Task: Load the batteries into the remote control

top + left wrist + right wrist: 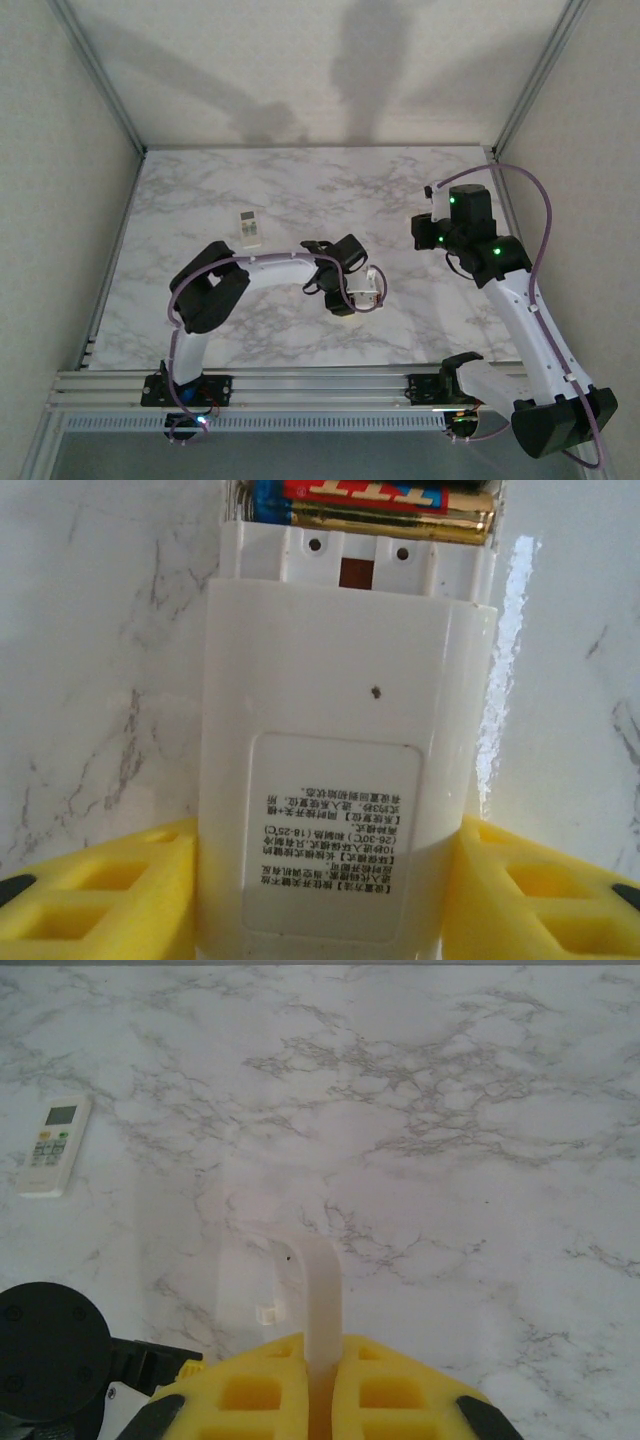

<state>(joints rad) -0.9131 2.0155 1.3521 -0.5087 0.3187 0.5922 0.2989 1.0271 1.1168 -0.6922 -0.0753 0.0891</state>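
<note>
Nearest the left wrist camera: left hand [325,830], blocky yellow fingers [110,890] set against both long edges of the remote control [340,680], pinching it. Lies back-up, long axis running straight away from the hand, battery end farthest. Smooth white plastic, rectangular, rounded corners, one dark speck mid-back. Carries a pale label [335,825] of small black Chinese print, upside down to the camera, with "(26-30°C)" and "(18-25°C)" legible. Beyond that, an open recess holding the batteries [390,510] crosswise: glossy gold and red wrap, blue at the left, white lettering cropped and unreadable. Underneath, glossy grey-veined marble desk [90,680]; resting or lifted, cannot tell. From above, sits right of the desk's middle, toward the near edge.

Right hand [320,1345] pressed together on a thin, translucent white plastic piece [322,1280] standing edge-on. Farther left, face-up on the desk, a second handset [55,1145]: grey display, small buttons.
</note>
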